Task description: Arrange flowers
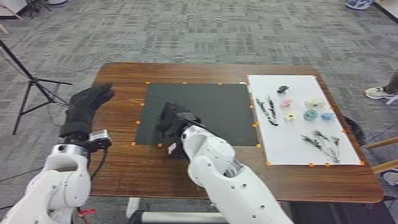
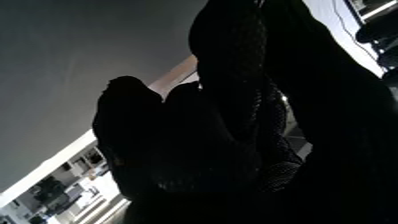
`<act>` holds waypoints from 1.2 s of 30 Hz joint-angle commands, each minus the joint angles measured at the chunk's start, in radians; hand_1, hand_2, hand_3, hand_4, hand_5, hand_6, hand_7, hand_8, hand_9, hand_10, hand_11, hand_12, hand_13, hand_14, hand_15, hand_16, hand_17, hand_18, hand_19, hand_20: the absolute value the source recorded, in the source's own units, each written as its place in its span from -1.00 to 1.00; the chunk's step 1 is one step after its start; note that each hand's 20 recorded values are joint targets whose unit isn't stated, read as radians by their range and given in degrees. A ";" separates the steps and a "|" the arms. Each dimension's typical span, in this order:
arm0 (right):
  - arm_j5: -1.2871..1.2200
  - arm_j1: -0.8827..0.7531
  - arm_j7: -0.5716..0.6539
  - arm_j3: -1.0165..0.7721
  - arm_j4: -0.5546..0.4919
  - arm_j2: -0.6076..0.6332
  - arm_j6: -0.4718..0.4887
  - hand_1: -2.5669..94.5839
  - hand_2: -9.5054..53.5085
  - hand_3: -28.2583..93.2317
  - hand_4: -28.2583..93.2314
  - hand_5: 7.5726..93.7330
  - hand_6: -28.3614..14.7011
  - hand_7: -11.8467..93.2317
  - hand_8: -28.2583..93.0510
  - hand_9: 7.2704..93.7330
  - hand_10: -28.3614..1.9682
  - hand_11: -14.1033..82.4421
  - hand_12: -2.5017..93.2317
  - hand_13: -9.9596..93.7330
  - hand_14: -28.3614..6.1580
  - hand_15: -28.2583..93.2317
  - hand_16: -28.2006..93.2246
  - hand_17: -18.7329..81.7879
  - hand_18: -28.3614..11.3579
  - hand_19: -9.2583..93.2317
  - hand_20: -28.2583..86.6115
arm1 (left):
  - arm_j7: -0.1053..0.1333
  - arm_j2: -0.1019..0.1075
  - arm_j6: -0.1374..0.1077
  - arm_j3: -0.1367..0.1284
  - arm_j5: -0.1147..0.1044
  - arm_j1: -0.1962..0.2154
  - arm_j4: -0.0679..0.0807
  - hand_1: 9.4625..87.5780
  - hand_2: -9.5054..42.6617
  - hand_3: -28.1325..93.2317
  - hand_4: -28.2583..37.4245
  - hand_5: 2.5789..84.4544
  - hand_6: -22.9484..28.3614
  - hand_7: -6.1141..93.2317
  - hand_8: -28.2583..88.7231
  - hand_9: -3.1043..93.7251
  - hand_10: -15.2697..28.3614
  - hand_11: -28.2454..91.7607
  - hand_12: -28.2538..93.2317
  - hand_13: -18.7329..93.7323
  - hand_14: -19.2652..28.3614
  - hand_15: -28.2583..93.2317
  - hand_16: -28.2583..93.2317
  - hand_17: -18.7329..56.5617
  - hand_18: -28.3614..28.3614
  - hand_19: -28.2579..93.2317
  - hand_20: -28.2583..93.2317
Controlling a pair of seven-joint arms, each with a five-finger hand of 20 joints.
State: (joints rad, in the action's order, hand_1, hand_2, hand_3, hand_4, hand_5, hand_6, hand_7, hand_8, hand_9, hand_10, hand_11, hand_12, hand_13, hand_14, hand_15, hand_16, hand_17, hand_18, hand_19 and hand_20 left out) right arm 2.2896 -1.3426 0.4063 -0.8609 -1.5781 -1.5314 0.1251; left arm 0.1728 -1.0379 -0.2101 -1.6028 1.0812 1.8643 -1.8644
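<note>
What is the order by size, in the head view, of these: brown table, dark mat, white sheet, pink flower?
Largest: brown table
Next: white sheet and dark mat, too alike to rank
Smallest: pink flower

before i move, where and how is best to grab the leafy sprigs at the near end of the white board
Likely best by the bare stems, pinched from above where they draw together by the near edge of the white board: the leafy sprigs lie flat, tops fanned out.
</note>
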 commanded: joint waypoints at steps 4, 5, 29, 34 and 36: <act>-0.002 -0.015 0.012 -0.009 0.013 -0.019 -0.021 0.08 -1.00 0.45 -0.68 0.65 0.25 -0.10 -0.19 1.00 0.18 0.12 -0.51 1.00 0.61 0.64 -0.21 0.84 -0.18 1.00 0.46 | -0.013 -0.018 0.020 -0.005 0.004 0.009 -0.018 -0.70 -0.58 0.58 -0.95 0.10 0.08 -0.56 -0.65 0.06 0.38 -0.19 -0.35 -0.06 0.56 -0.24 -0.54 -0.41 0.44 -0.38 -0.27; -0.001 -0.014 0.013 -0.011 0.014 -0.020 -0.012 0.07 -1.00 0.45 -0.68 0.67 0.23 -0.13 -0.18 1.00 0.18 0.11 -0.52 1.00 0.61 0.64 -0.21 0.84 -0.18 1.00 0.46 | -0.013 -0.018 0.022 -0.009 0.006 0.010 -0.018 -0.69 -0.58 0.57 -0.95 0.10 0.08 -0.56 -0.65 0.06 0.38 -0.19 -0.35 -0.06 0.56 -0.24 -0.54 -0.41 0.44 -0.38 -0.27; -0.319 0.004 0.054 -0.011 -0.199 0.182 0.080 -0.42 -0.42 0.48 -0.68 0.45 0.05 -0.35 -0.62 0.86 -0.12 -0.38 -0.56 1.00 0.41 0.44 -0.11 0.69 -0.36 1.00 0.45 | -0.063 0.016 0.014 -0.095 0.052 0.192 -0.013 -0.70 -0.58 0.58 -0.96 0.11 0.08 -0.56 -0.65 0.06 0.37 -0.20 -0.36 -0.02 0.56 -0.24 -0.54 -0.40 0.40 -0.42 -0.29; -0.399 -0.026 0.010 -0.025 -0.263 0.243 0.105 -0.51 -0.42 0.48 -0.67 0.28 -0.02 -0.34 -0.60 0.66 -0.26 -0.44 -0.59 1.00 0.37 0.34 -0.03 0.63 -0.43 1.00 0.43 | -0.061 0.010 0.005 -0.101 0.046 0.209 -0.023 -0.70 -0.58 0.58 -0.96 0.11 0.07 -0.56 -0.65 0.06 0.37 -0.20 -0.36 0.00 0.56 -0.23 -0.55 -0.42 0.43 -0.42 -0.29; -0.397 -0.050 -0.047 -0.043 -0.273 0.256 0.129 -0.54 -0.42 0.48 -0.67 0.25 -0.02 -0.33 -0.59 0.60 -0.28 -0.46 -0.60 1.00 0.36 0.33 -0.02 0.61 -0.45 1.00 0.43 | -0.060 0.007 0.008 -0.100 0.045 0.208 -0.025 -0.70 -0.58 0.58 -0.96 0.11 0.07 -0.56 -0.65 0.07 0.37 -0.20 -0.36 0.00 0.56 -0.23 -0.56 -0.42 0.43 -0.42 -0.29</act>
State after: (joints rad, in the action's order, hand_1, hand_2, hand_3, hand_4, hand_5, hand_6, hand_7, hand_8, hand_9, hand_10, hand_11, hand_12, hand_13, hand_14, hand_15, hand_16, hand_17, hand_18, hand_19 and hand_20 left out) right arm 1.9068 -1.3467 0.4493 -0.8680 -1.8151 -1.3381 0.2322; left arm 0.1184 -1.0174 -0.1972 -1.6997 1.1281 2.0546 -1.8767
